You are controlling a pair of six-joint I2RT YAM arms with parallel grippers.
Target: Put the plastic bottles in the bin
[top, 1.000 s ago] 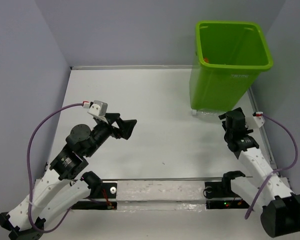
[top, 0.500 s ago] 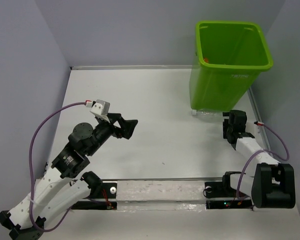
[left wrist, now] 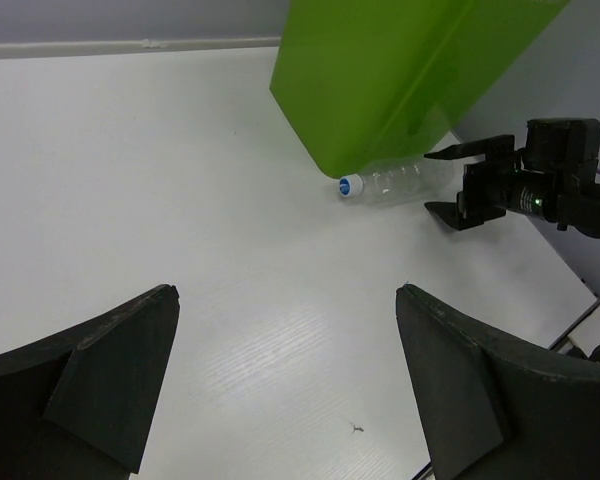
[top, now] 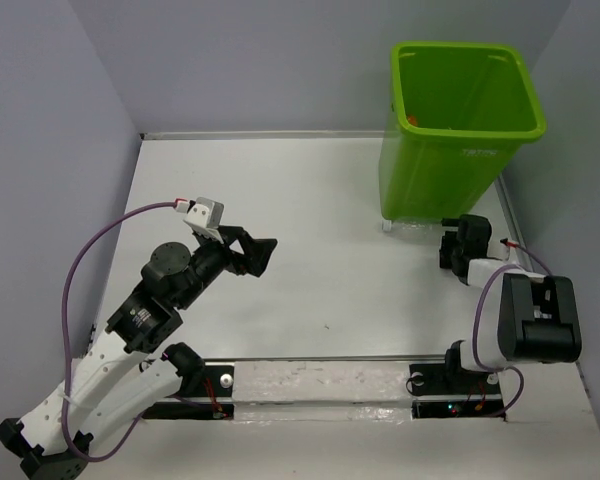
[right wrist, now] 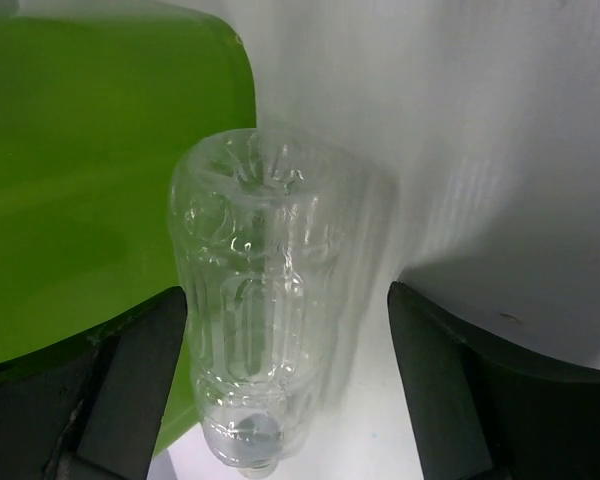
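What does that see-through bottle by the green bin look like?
The bottle is clear ribbed plastic, seemingly empty, with a blue-and-white cap. It lies on its side on the white table by the foot of the green bin. The open right pincer flanks its bottom end without gripping.

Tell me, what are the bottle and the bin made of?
Bottle: probably thin clear plastic, glossy; you can see straight through its ribbed wall.
Bin: probably hard plastic, smooth and bright green, with a slight sheen and a moulded rim.
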